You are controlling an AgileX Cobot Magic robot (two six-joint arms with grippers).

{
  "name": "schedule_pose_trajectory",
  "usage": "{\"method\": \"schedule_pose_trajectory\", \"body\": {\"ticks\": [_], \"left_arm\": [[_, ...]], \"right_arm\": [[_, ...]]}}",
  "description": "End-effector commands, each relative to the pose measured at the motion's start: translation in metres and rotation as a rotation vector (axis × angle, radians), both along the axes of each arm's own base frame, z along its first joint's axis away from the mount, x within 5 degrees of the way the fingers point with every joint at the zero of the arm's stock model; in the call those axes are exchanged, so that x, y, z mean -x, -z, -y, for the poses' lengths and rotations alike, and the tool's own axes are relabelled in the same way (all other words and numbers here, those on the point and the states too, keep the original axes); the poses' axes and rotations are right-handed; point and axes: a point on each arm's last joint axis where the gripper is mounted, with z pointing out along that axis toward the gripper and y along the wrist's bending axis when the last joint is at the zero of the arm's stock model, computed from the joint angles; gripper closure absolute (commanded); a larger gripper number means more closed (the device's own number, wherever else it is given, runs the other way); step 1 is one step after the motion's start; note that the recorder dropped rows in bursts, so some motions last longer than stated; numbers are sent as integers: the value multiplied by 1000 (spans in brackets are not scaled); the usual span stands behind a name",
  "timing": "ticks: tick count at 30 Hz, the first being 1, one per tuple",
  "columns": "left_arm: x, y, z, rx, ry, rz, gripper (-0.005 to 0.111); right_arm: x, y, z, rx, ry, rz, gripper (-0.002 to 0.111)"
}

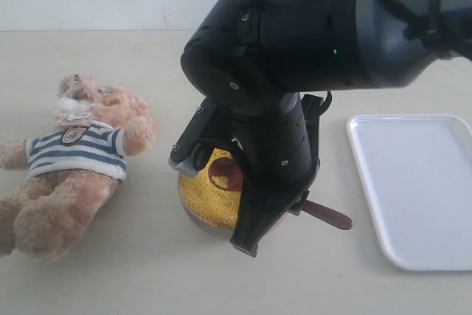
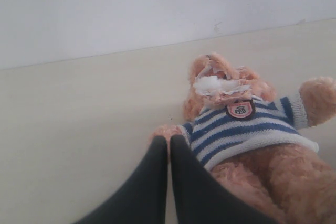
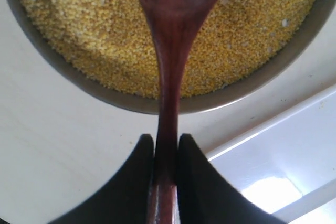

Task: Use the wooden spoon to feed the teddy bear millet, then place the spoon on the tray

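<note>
The teddy bear (image 1: pixel 74 160) lies on its back at the left of the table, striped shirt and badge showing; the left wrist view looks along its body (image 2: pixel 247 124). My left gripper (image 2: pixel 169 141) is shut and empty, its tips well above the table. The right gripper (image 3: pixel 166 139) is shut on the wooden spoon's (image 3: pixel 170 51) slim handle. The spoon's bowl (image 1: pixel 225 172) reaches over the millet (image 3: pixel 252 35) in the round metal bowl (image 1: pixel 193 208); its handle end (image 1: pixel 332 216) sticks out to the right. The white tray (image 1: pixel 420 182) lies at the right.
The right arm's large black body (image 1: pixel 295 57) hangs over the middle of the table and hides much of the bowl. Pale tabletop lies between bear, bowl and tray. A white wall runs along the back edge.
</note>
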Motion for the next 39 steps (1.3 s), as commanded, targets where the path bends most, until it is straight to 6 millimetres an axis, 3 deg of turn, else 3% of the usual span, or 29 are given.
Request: {"method": "schedule_pose_trajectory", "body": {"ticks": [1,22,29,39], "left_arm": [[0,-1,0,1,4,6,103],[0,-1,0,1,4,6,103],[0,-1,0,1,4,6,103],[0,-1,0,1,4,6,103]], "right_arm": [[-1,-2,1,-9,20,2,109],[9,-4,-9,25,-11,99,109],[16,14,5,101,-4,67,109],[22,15,2,100,-13,63,109]]}}
